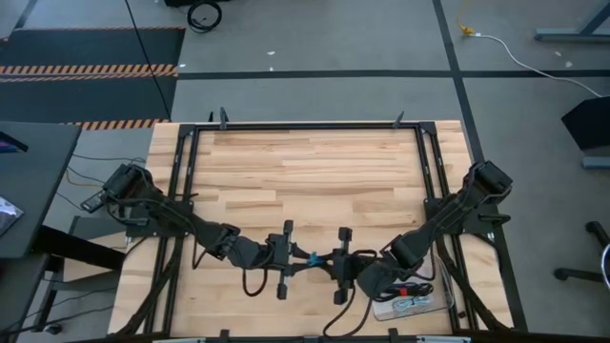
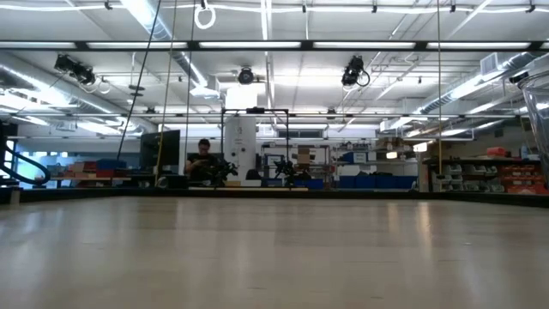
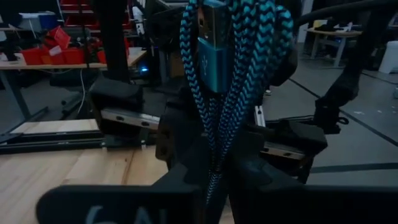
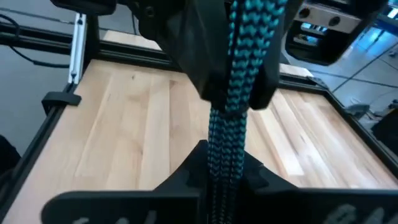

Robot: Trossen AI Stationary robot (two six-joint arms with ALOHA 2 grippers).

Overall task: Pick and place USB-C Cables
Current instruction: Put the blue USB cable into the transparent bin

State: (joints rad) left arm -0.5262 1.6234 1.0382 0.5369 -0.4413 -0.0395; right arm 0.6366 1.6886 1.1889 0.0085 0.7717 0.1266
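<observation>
Teal braided USB-C cable bundle [image 1: 312, 258] hangs between both grippers. Left gripper [image 1: 291, 259] and right gripper [image 1: 335, 266] clamp its opposite ends, meeting over the light wooden table [image 1: 305, 162].

One teal USB-C cable [image 1: 312, 258] at lower centre of the high view, two grippers, left gripper [image 1: 292, 259] and right gripper [image 1: 334, 265], one clear tray [image 1: 412, 306] at lower right, one wooden table [image 1: 305, 167], one seated person [image 2: 204, 160] at left of centre in the low view

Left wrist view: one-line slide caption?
Teal-and-black braided USB-C cable bundle gripped at once by left pincer and right pincer.
</observation>
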